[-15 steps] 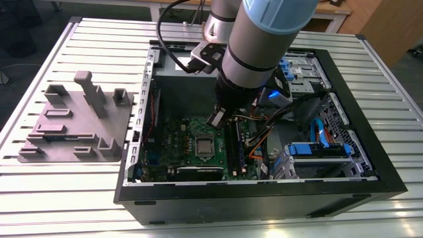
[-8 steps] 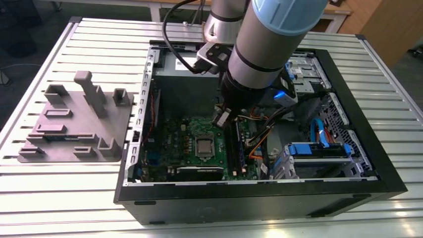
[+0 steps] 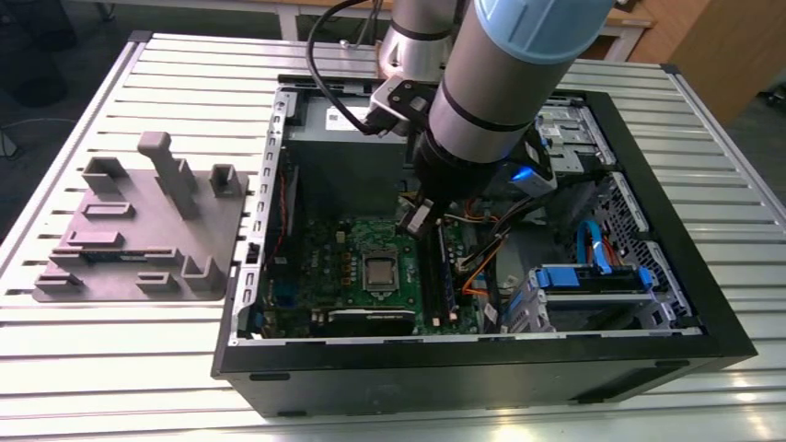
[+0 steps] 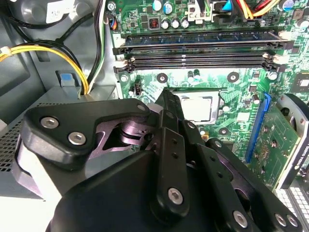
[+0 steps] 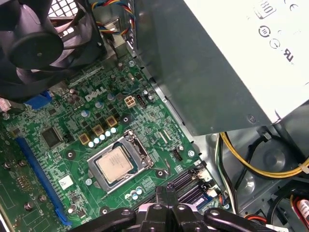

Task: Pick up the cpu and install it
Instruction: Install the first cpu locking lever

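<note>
The cpu [image 5: 114, 163] sits flat in its socket on the green board [image 5: 67, 140], framed by a metal bracket [image 5: 136, 147]; in the exterior view it [image 3: 379, 272] lies near the middle of the board, inside the open computer case [image 3: 687, 313]. The pincer [image 3: 418, 219] hangs just above the board, beside the chip and not touching it. In the second wrist view its fingers [image 4: 170, 113] are pressed together with nothing between them, tips close to the chip [image 4: 197, 107]. Beyond the tips run the long dark memory slots [image 4: 198, 53]. A big grey metal box [image 5: 227, 63] stands close on one side, with yellow wires [image 5: 256, 164] near it. A black fan [image 5: 38, 43] rises at the board's far corner. Outside the case, a grey plastic holder [image 3: 142, 230] rests on the slatted table [image 3: 74, 368].
</note>
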`<state>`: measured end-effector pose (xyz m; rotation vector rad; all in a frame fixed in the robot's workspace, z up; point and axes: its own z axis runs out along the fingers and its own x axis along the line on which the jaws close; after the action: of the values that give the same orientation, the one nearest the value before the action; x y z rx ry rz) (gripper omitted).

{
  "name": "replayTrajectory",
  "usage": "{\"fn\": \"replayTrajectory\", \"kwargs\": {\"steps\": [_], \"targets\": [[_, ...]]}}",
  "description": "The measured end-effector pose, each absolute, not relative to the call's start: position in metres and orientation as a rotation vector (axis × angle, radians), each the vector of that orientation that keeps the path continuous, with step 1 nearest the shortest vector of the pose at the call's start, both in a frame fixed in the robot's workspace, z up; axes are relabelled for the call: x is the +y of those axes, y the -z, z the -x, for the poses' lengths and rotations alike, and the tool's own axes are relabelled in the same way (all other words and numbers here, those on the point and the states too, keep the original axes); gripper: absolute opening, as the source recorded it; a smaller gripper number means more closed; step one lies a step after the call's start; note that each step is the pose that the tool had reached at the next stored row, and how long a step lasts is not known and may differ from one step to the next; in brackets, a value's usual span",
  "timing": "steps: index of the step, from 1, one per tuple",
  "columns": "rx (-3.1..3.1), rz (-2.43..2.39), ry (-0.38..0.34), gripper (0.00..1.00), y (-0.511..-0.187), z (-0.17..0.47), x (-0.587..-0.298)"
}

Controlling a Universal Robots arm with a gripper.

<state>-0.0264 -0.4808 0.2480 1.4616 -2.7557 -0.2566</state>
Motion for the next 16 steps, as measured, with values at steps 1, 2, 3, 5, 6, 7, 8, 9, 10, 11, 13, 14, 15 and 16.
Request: {"fn": "replayTrajectory", "kwargs": {"steps": [1, 2, 3, 5, 6, 7, 8, 9, 10, 11, 13, 14, 15, 16], "targets": [[-2.756, -1.462, 0.257, 0.10, -0.2480, 0.0264, -0.4804], [-2.756, -1.462, 0.257, 0.10, -0.2480, 0.0264, -0.4804], [-2.756, -1.462, 0.257, 0.10, -0.2480, 0.0264, -0.4804], [-2.756, -1.462, 0.256, 0.10, -0.2480, 0.0264, -0.4804], [-2.756, -1.462, 0.256, 0.10, -0.2480, 0.0264, -0.4803], [-2.756, -1.462, 0.257, 0.10, -0.2480, 0.0264, -0.4803], [-2.756, -1.462, 0.257, 0.10, -0.2480, 0.0264, -0.4803], [-2.756, -1.462, 0.257, 0.10, -0.2480, 0.0264, -0.4800], [-2.756, -1.462, 0.256, 0.10, -0.2480, 0.0261, -0.4794], [-2.756, -1.462, 0.257, 0.10, -0.2480, 0.0257, -0.4790], [-2.756, -1.461, 0.257, 0.10, -0.2480, 0.0248, -0.4772], [-2.756, -1.462, 0.257, 0.10, -0.2480, 0.0241, -0.4762], [-2.756, -1.462, 0.257, 0.10, -0.2480, 0.0237, -0.4752], [-2.756, -1.462, 0.257, 0.10, -0.2480, 0.0235, -0.4741]]}}
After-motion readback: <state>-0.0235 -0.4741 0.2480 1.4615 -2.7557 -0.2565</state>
